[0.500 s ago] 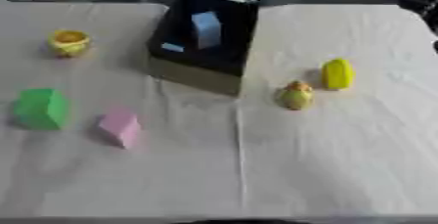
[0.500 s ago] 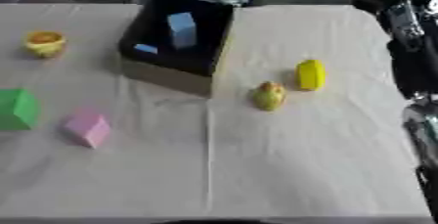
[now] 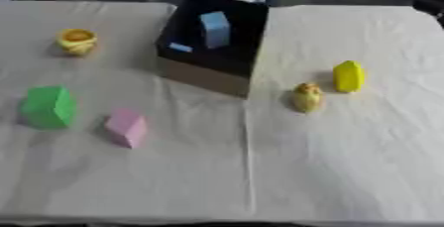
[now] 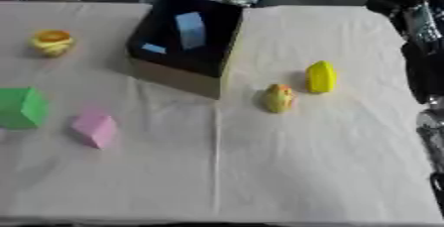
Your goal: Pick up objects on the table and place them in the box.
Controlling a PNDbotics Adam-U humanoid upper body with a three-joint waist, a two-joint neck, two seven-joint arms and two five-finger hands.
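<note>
Nothing on the tabletop (image 3: 260, 181) has actually moved since half a second ago; every object sits in the same spot and the robot's right arm is still parked at the right edge of the right eye view. So no progress on the task in that sliver of time, just a pause between picks by the look of it.

Going left to right: the green block (image 3: 48, 106) is near the left edge, with the yellow-orange cup (image 3: 76, 40) well behind it. The pink block (image 3: 127, 127) sits just to the right of the green one, a bit nearer the camera. Then comes the box (image 3: 208, 75), dark inside with a brown front wall, and it already has a light blue block (image 3: 215, 29) standing in it plus a small blue piece (image 3: 180, 47) lying on its floor. Right of the box there's a yellowish rounded thing (image 3: 306, 96), maybe a toy fruit, and close beside it a bright yellow block (image 3: 348, 76).

The left hand doesn't show up in either view. Only the dark right arm (image 4: 423, 47) is visible, so whether the right hand is released or clenched can't be told. It clearly isn't carrying anything that shows.

Five loose objects are still out, so the job is maybe a third done. The two yellow things are nearest the right arm and look like the obvious next grab.
</note>
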